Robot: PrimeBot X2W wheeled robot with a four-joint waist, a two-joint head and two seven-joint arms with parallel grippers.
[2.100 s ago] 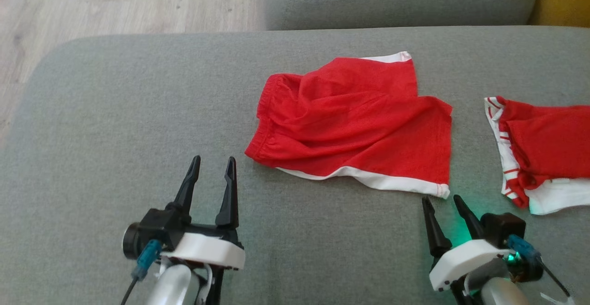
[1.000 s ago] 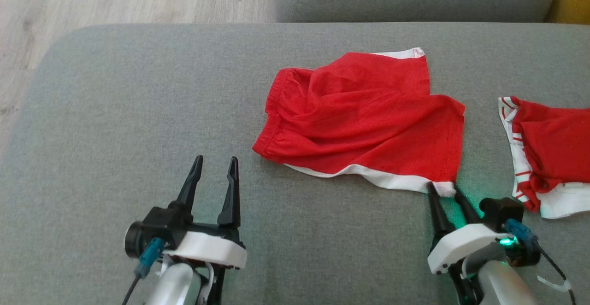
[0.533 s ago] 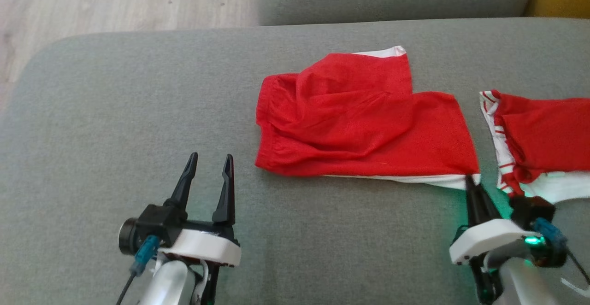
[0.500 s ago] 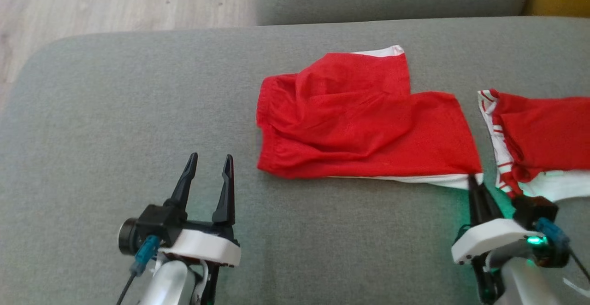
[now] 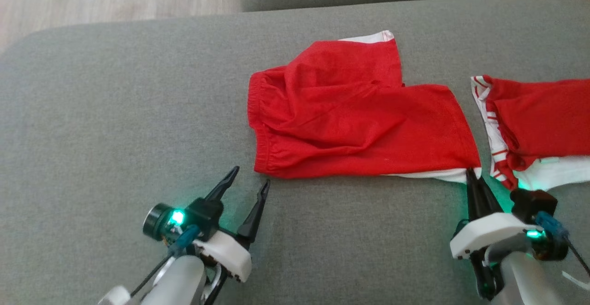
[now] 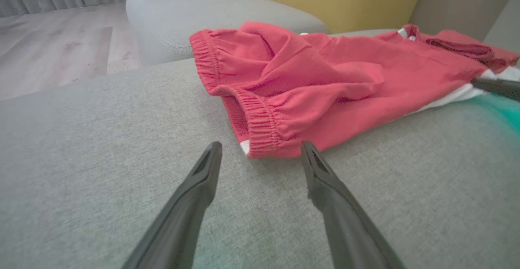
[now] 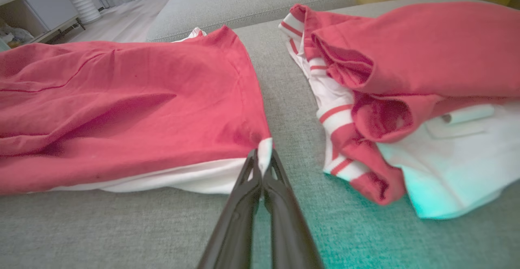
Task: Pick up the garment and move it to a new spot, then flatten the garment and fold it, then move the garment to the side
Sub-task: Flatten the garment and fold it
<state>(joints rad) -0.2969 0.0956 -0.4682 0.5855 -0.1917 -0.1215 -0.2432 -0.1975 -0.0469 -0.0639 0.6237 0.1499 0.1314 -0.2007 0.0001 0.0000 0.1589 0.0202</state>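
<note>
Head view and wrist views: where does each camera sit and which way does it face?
Head view: on the head, facing down at the sofa seat and red shorts; left gripper open, right gripper shut on the hem.
Left wrist view: low over the seat, facing the waistband between its own spread fingers.
Right wrist view: low, facing its shut fingers' pinch on the white hem corner; second garment beside.
Shared: all three show the shorts.

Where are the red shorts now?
Head view: the red shorts lie centre-right on the grey sofa cushion, left of the red-and-white garment, the right gripper pinching their near hem corner.
</note>
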